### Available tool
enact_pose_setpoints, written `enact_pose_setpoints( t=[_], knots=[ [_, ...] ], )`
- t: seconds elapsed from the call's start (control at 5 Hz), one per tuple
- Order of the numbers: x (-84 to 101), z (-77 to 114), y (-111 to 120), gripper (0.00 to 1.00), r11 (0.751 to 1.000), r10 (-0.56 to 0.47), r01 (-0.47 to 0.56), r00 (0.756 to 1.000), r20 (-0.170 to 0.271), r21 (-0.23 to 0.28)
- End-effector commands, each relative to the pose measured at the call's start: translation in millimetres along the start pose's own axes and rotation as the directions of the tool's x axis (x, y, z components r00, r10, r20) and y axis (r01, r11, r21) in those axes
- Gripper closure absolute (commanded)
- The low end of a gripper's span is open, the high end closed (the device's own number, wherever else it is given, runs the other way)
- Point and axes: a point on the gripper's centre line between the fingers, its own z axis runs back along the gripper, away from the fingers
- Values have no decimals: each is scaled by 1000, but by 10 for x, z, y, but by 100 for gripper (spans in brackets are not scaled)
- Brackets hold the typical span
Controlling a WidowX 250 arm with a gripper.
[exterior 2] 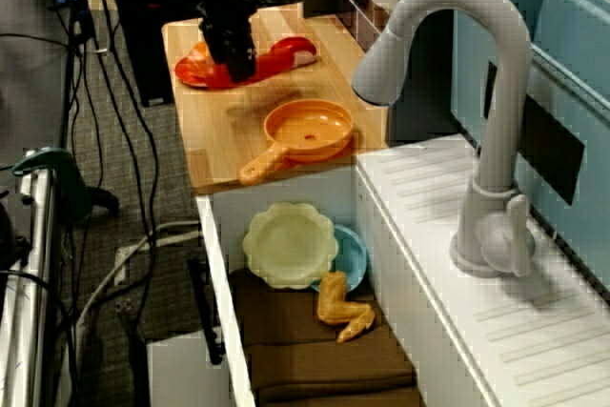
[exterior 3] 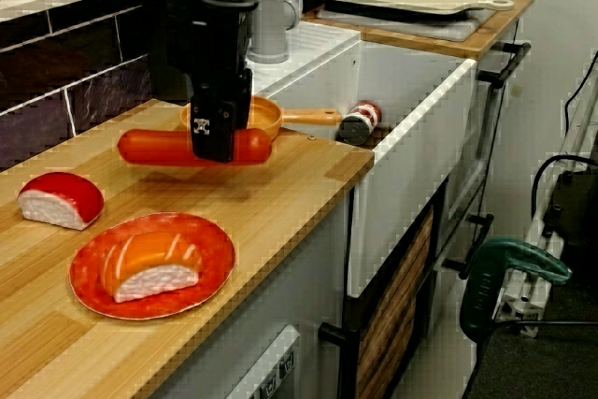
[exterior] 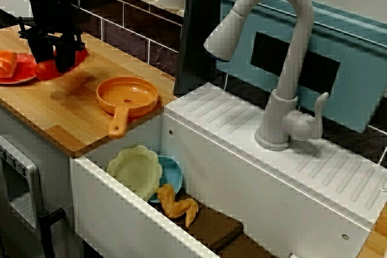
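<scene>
1. Seen from the counter's end, a red-topped rice piece (exterior 3: pixel 61 200) lies on the wooden counter (exterior 3: pixel 308 175), far to the left of the jaws and lower. It is well apart from the load and looks to be no obstacle.
2. Closer in, left of and below the jaws, a red plate (exterior 3: pixel 217 251) carries a salmon rice piece (exterior 3: pixel 149 268).
3. The gripper (exterior 3: pixel 213 149) has its jaws closed on a red sausage (exterior 3: pixel 148 147), held near its middle. The sausage hangs level and clear of the wood, with its shadow straight beneath. The hold looks balanced to me, and slow, level travel should guard against swinging or slipping.
4. Behind and to the right of the jaws sits an orange pan (exterior 3: pixel 266 117), a little apart. Enough height should be kept for the sausage's right end to clear the pan's rim.
5. Far right of the jaws and lower is the sink (exterior 3: pixel 411 137), with a jar (exterior 3: pixel 358 121) inside.
</scene>
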Motion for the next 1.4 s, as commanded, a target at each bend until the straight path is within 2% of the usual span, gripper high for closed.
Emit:
enact_pose_setpoints(
  t=[0.0,0.2,0.4,0.6,0.8,1.2],
  knots=[
    [145,67,-4,100,1000,-4,3,999,42,22],
    [71,39,-33,100,999,-11,9,999,48,47],
    [49,35,-42,54,998,-17,15,999,40,55],
    [14,1,-28,0,997,-21,19,999,33,73],
    [-37,-14,-20,0,996,-26,24,999,28,81],
    [-93,197,4,0,999,-1,0,1000,27,45]
  ],
)
